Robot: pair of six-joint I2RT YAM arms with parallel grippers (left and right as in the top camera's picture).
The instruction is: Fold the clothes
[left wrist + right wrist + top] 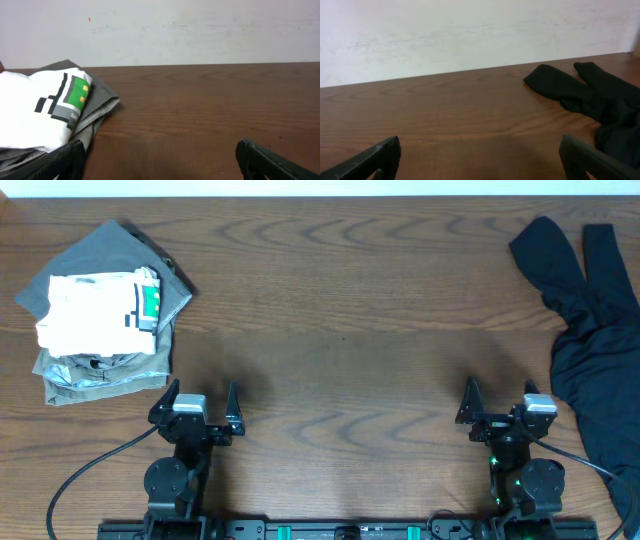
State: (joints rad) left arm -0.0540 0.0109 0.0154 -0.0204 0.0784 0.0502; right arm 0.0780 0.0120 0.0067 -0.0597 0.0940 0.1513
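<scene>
A stack of folded clothes (100, 315) lies at the far left of the table: a grey garment, with a folded white shirt (95, 310) bearing a green print on top. It also shows in the left wrist view (45, 107). An unfolded dark garment (590, 330) lies crumpled along the right edge; it also shows in the right wrist view (590, 100). My left gripper (200, 405) is open and empty at the front left, just right of the stack. My right gripper (498, 405) is open and empty at the front right, left of the dark garment.
The wooden table (340, 320) runs between the stack and the dark garment. A pale wall (190, 30) stands behind the table's far edge. Black cables (85, 470) trail from the grippers at the front.
</scene>
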